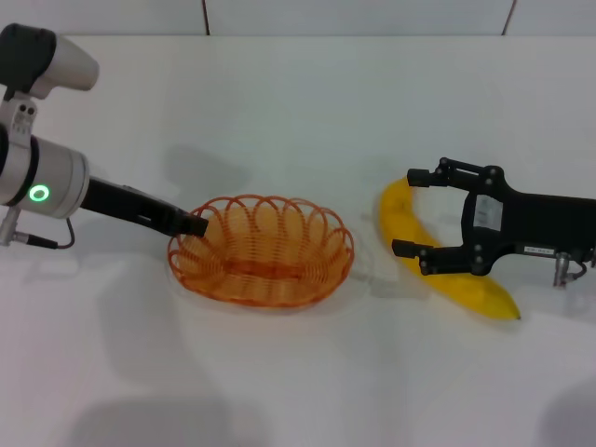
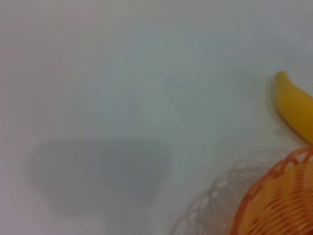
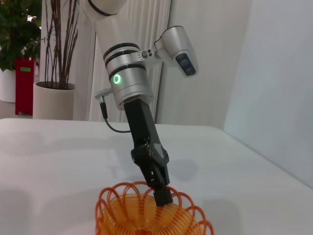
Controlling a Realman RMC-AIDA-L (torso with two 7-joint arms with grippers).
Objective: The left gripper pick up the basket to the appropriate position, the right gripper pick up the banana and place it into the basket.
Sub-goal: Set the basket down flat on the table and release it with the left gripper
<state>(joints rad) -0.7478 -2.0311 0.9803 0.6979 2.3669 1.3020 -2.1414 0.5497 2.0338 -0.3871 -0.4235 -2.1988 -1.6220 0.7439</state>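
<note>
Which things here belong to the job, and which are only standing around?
Job:
basket, with the left pincer at its rim
banana, below the open fingers of the right pincer

Only around:
white table
potted plants, seen in the right wrist view

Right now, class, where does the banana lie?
In the head view the banana lies on the table's right side, right of the basket, beneath the open jaws of the right gripper.

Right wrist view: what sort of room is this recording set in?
Probably an office or lab demo space, not a kitchen. A bare white table holds only the basket and banana, and behind the left gripper stand potted plants, a pale wall and what may be a radiator.
</note>
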